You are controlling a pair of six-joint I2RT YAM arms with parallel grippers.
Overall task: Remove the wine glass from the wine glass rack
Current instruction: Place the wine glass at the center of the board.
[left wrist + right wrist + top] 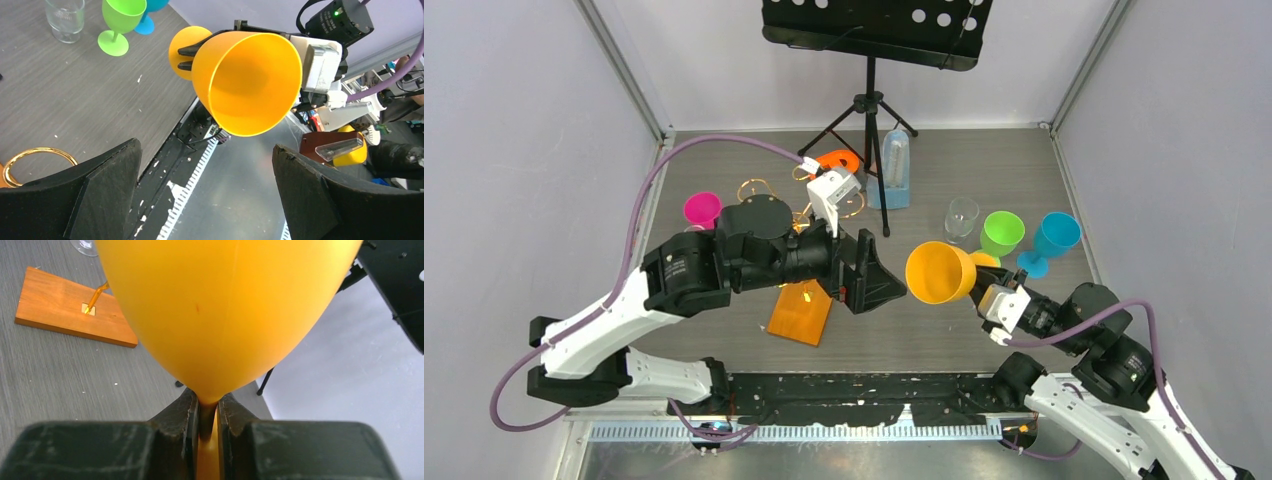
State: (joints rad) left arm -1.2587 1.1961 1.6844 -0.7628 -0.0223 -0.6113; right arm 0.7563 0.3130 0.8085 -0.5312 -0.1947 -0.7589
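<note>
Counter: grey wood-grain board (994,165), walled at the left, right and rear edges; a bare strip runs through the middle, between the rack and the cups by the right edge.
Wine glass: orange-yellow, smooth and opaque, with a wide flared bowl (939,272); held in the air over the near-right part of the counter, off the rack.
Axis: nearly level, with the mouth towards the left arm and the stem towards the right edge.
Right gripper: (206,415) clamped on the thin stem just under the bowl.
Left gripper: (205,150) jaws spread wide and empty, facing the glass's mouth, near but apart.
Wine glass rack: (801,313) thin gold wire with curled ends on a flat rectangular orange wooden base, left of centre, partly hidden by the left arm.
Right edge: clear tumbler (961,215), green goblet (1002,232) and blue goblet (1056,235), upright and close together.
Rear edge: black tripod music stand (872,30).
</note>
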